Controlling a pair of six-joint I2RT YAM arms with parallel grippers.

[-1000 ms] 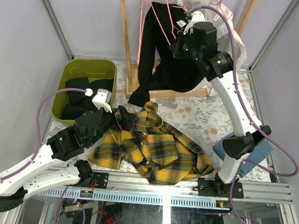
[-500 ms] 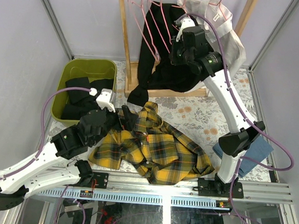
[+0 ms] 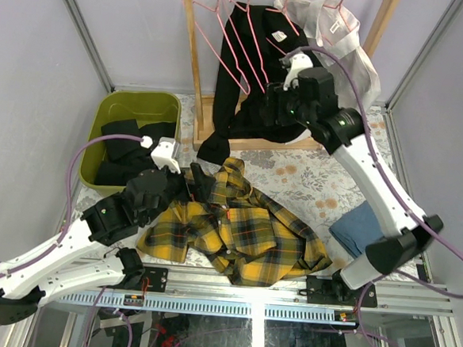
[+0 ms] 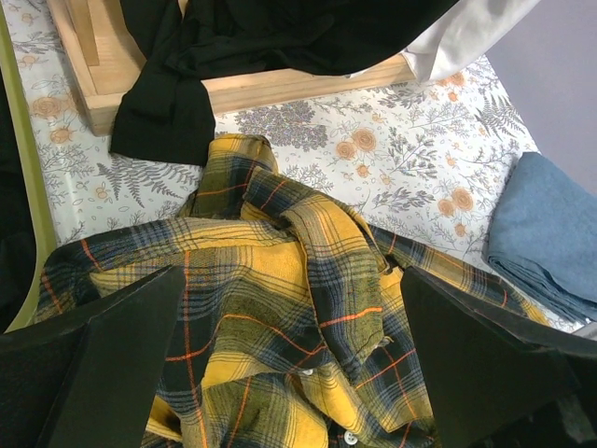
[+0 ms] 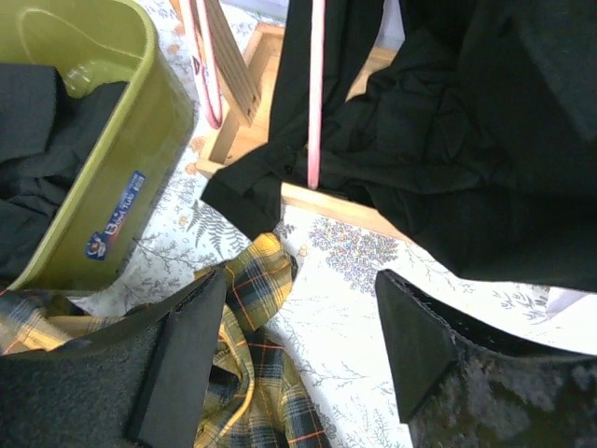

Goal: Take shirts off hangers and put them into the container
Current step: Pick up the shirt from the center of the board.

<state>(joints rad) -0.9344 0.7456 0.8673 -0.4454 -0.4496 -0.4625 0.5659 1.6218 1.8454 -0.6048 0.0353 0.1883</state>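
**Watch for snags at the rack**

The black shirt (image 3: 256, 104) hangs on the rack (image 3: 193, 60), and one sleeve droops over its wooden base (image 3: 249, 143). A pink hanger (image 5: 315, 93) sits right against the shirt. If you pull hard, the shirt may catch on the hanger or tip the rack.

The plaid shirt (image 3: 235, 229) lies spread out on the surface (image 3: 318, 180), near the container (image 3: 113, 106). A second black shirt (image 3: 134, 147) is already in there. The plaid shirt is big, so part of it may flop over the rim.

Your right tool (image 5: 294, 285) is wide and holds nothing, near the hanging shirt. Your left tool (image 4: 289, 280) is wide too, above the plaid shirt.
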